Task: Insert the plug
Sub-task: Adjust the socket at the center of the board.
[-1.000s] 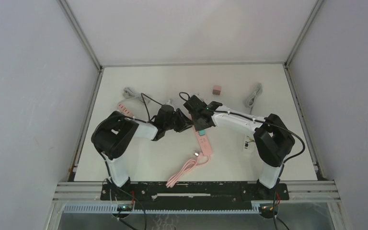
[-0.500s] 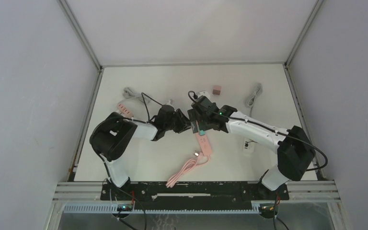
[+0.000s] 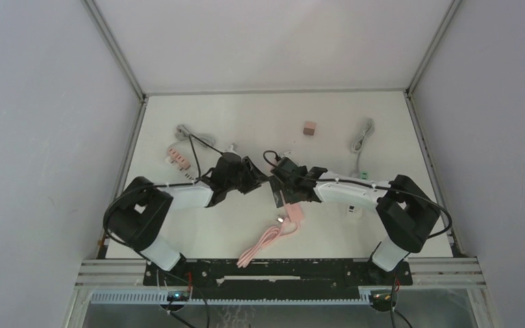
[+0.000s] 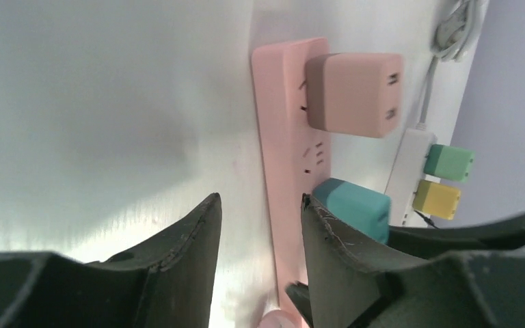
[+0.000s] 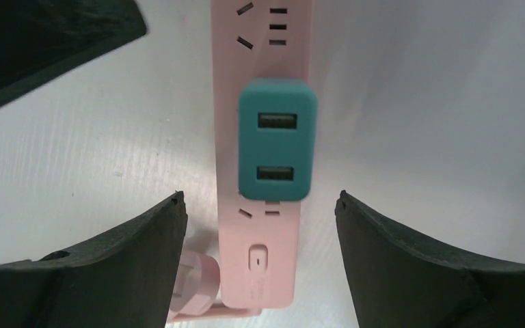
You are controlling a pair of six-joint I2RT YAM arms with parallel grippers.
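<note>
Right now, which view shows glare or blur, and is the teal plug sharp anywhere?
Right wrist: the teal plug is sharp, both its ports plain. Left wrist: glare streaks on the table near the lens; the plug and pink power strip look slightly soft. Top external: even light, no glare, but details are tiny.

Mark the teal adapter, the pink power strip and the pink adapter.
teal adapter (image 5: 277, 140), right wrist view, between its USB ports.
pink power strip (image 5: 225, 150), right wrist view, bare edge left of the adapter.
pink adapter (image 4: 354, 94), left wrist view, middle of its body.
</note>
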